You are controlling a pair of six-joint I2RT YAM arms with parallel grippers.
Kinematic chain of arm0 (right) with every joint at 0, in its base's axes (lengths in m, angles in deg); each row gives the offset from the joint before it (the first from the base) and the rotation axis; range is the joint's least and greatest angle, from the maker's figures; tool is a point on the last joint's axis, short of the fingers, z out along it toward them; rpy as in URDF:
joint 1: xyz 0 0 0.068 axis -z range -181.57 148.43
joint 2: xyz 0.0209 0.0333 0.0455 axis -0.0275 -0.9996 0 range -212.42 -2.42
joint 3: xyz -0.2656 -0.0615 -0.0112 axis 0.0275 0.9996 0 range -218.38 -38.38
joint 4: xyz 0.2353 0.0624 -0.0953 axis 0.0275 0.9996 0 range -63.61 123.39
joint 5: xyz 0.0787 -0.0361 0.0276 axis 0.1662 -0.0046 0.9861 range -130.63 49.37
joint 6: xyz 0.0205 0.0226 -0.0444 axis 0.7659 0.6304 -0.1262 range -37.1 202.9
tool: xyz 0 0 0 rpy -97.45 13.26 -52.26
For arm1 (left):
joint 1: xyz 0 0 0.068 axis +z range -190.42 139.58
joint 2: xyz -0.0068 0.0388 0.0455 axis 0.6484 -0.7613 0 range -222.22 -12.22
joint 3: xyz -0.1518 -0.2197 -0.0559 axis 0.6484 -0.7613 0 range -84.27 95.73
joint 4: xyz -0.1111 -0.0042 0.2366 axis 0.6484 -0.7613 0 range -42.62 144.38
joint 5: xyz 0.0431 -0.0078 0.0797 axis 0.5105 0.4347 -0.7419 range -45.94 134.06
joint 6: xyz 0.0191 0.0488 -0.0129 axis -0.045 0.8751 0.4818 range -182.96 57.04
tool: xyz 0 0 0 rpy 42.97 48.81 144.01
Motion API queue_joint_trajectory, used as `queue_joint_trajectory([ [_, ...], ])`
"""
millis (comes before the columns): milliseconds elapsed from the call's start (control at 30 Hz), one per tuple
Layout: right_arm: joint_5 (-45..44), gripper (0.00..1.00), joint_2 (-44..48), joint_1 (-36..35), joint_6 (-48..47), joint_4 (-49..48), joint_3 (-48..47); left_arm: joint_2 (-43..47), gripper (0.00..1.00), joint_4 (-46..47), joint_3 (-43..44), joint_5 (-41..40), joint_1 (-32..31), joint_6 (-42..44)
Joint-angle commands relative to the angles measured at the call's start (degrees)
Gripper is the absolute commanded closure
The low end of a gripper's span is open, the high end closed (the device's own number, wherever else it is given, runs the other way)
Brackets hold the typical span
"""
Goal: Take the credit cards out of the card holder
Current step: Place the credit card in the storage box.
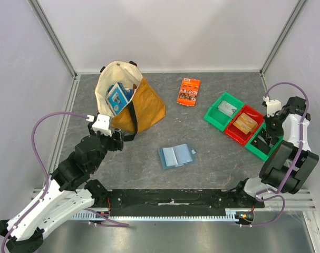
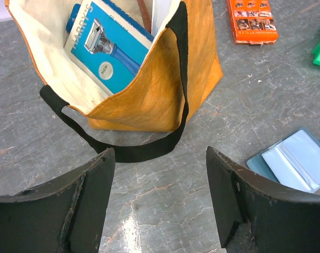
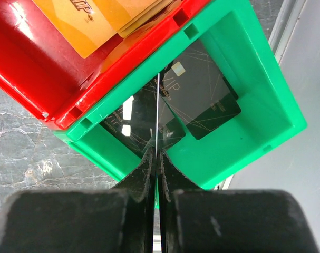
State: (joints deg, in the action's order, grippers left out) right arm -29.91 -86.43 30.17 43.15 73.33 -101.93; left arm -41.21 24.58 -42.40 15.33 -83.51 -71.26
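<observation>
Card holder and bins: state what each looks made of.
Card holder: probably soft light-blue plastic or vinyl, with clear glossy pockets. Green bin and red bin: rigid moulded plastic, smooth and shiny, judging by highlights and moulded slots.

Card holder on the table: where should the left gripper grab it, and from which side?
Likely the left outer edge of the card holder: it lies open and flat, so only thin edges offer a pinch. Bring the open left gripper down from above on that nearer side.
</observation>
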Motion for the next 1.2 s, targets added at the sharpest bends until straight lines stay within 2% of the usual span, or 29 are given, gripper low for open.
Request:
queue_joint_trajectory([
  [0, 2.02, 0.94, -1.94, 0.33, -1.65, -0.01, -1.66, -0.01, 0.25, 2.82, -0.21, -1.68, 0.38, -1.11],
  [200, 3.26, 0.85, -6.07, 0.24, -2.09, 0.79, -5.26, -0.19, 0.25, 3.00, -0.38, -1.94, 0.64, -0.93],
  [367, -0.69, 0.78, -7.84, 0.24, -2.18, -0.44, -7.11, -0.54, 0.25, 3.26, -0.47, -2.29, 0.99, -0.85],
  [433, -3.50, 0.68, -8.28, 0.24, -1.74, -1.32, -7.64, -0.71, 0.25, 3.35, -0.56, -2.29, 1.17, -0.85],
  [500, -5.53, 0.64, -8.45, 0.24, -1.47, -2.46, -7.99, -0.89, 0.25, 3.35, -0.56, -2.29, 1.26, -0.85],
  [700, -8.26, 0.61, -7.84, 0.24, 2.65, -6.59, -10.45, -1.15, 0.25, 3.35, -0.56, -2.21, 1.52, -0.85],
  [767, -7.04, 0.56, -6.79, 0.24, 5.81, -8.52, -11.59, -1.15, 0.25, 3.35, -0.56, -2.12, 1.69, -0.93],
  [867, -4.14, 0.37, -4.33, 0.16, 12.21, -11.42, -12.39, -0.98, 0.25, 3.35, -0.47, -1.68, 1.78, -1.02],
  [900, -3.52, 0.25, -3.37, 0.07, 15.72, -12.74, -12.30, -0.98, 0.25, 3.35, -0.30, -1.51, 1.78, -1.11],
  [933, -3.95, 0.18, -2.05, -0.19, 20.28, -13.88, -12.21, -1.06, 0.25, 3.35, -0.29, -1.24, 1.78, -1.20],
  [1000, -6.22, 0.13, 0.15, -0.46, 29.24, -15.47, -11.60, -0.98, 0.25, 3.35, -0.29, -0.80, 1.96, -1.37],
  [1167, -12.20, 0.13, 9.88, -2.12, 43.94, -16.53, -5.81, -1.06, 0.25, 3.35, -0.12, 0.17, 1.96, -1.72],
])
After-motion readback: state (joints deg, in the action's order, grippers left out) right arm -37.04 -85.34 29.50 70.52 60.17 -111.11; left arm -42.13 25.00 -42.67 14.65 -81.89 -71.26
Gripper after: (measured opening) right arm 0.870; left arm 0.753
